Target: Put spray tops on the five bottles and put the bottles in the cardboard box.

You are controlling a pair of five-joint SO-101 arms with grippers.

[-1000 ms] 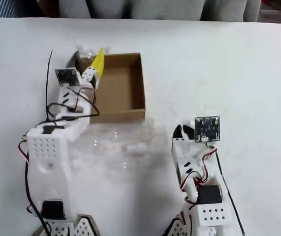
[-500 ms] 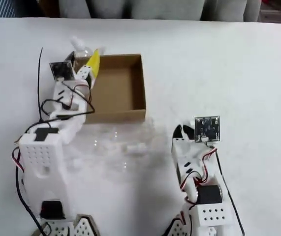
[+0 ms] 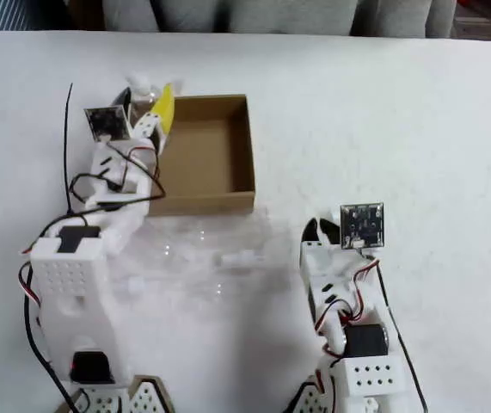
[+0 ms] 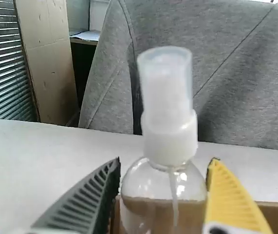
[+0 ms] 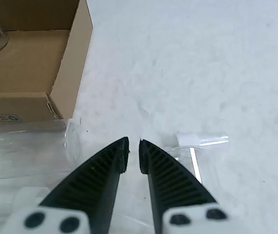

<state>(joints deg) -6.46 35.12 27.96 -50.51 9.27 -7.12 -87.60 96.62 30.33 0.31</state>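
Your clear plastic bottle with the white spray top (image 4: 167,122) stands upright at the far left corner of the brown cardboard box (image 3: 249,146). It is pinched between the grey and yellow fingers of the left gripper (image 4: 164,165). The right gripper (image 5: 133,146) hangs low over the white desk (image 3: 400,112), near clear bottles (image 3: 193,249) lying before the box, its fingers almost pressed together.

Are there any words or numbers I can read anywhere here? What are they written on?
Small printed marks on the outer wall of the cardboard box, in the right wrist view: too small to read.
Bottle and its spray top, in the left wrist view: no label or writing on the side that shows.
No other word, number or sign can be read.
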